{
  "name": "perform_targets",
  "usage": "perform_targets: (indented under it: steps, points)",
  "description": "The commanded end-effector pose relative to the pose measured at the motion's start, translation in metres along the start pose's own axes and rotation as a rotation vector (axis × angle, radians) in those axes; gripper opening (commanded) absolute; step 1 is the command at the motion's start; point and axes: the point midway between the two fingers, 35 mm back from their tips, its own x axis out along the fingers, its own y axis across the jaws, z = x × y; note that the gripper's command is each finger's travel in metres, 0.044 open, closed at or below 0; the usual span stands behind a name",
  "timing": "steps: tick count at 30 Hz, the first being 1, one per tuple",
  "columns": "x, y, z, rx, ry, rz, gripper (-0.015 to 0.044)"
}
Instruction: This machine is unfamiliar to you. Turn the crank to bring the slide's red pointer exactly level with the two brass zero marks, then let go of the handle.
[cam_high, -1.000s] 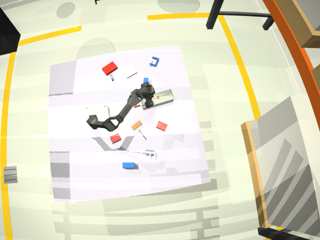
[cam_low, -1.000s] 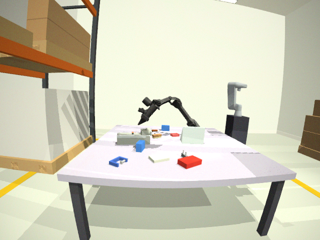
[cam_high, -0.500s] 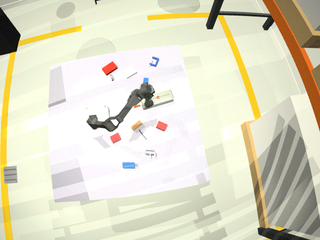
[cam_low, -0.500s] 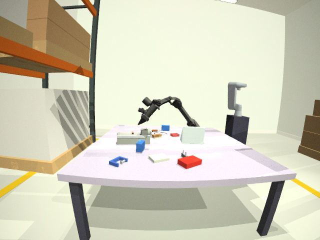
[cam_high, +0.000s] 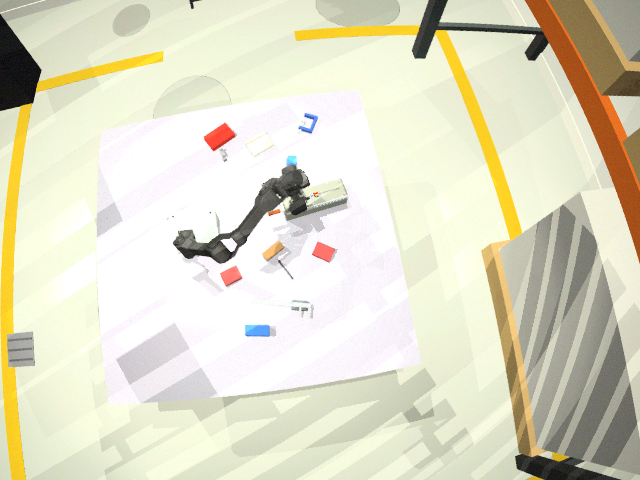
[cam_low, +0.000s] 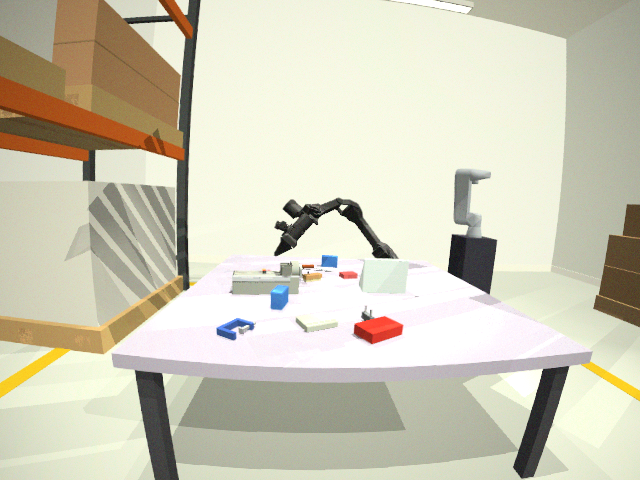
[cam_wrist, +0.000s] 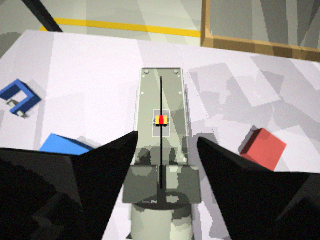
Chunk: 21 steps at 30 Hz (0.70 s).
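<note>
Cartons (cam_low: 121, 67) sit on the rack, contents hidden. And here's the grey-green machine (cam_high: 333, 197) (cam_low: 261, 284) (cam_wrist: 150, 85), near the bench's (cam_high: 330, 335) (cam_low: 351, 373) (cam_wrist: 100, 60) left edge in the exterior view, red pointer (cam_wrist: 161, 120) between brass marks (cam_wrist: 157, 120); the hand (cam_high: 298, 207) (cam_low: 277, 253) (cam_wrist: 168, 138) hovers open, empty!

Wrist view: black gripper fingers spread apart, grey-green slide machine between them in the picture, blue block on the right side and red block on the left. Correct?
Sides swapped: in the wrist view the blue block is on the left, the red block on the right.
</note>
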Motion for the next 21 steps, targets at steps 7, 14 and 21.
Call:
perform_targets:
  steps: [7,14,21]
  points:
    - [0.0001,-0.0002,-0.0001,0.000,0.000,-0.001,0.0387]
    - [0.0001,-0.0002,-0.0001,0.000,0.000,-0.001,0.0204]
    - [0.0001,-0.0002,-0.0001,0.000,0.000,-0.001,0.0020]
